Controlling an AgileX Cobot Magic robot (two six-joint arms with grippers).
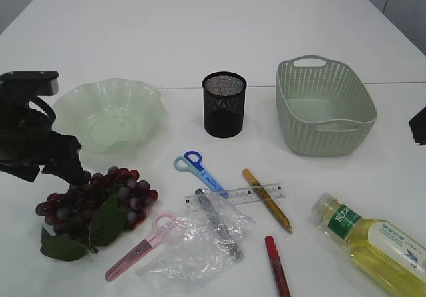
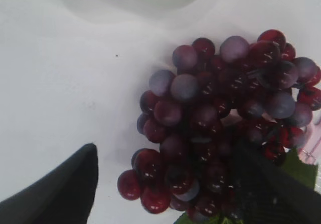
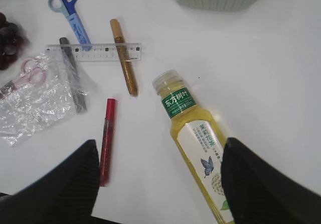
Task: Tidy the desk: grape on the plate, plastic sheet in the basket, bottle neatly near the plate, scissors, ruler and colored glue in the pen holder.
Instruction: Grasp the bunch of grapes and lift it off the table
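In the exterior view, the left gripper (image 1: 63, 167) is seen low at the near left, just above the grape (image 1: 93, 200), which lies on the table (image 1: 200, 37) near the green plate (image 1: 106, 114). The first step, grape to plate, is judged to be in hand. The pen holder (image 1: 224, 104) and basket (image 1: 324, 104) stand farther right; both scissors, ruler, glue pens, plastic sheet (image 1: 200, 240) and bottle (image 1: 373, 244) are not yet sorted.

In the left wrist view, the grape fills the frame between the jaws, which stand wide apart; nothing is held. A descent around the bunch and a closing are called for next.

In the right wrist view, the right gripper (image 3: 158, 184) is shown spread wide and empty above the lying bottle.
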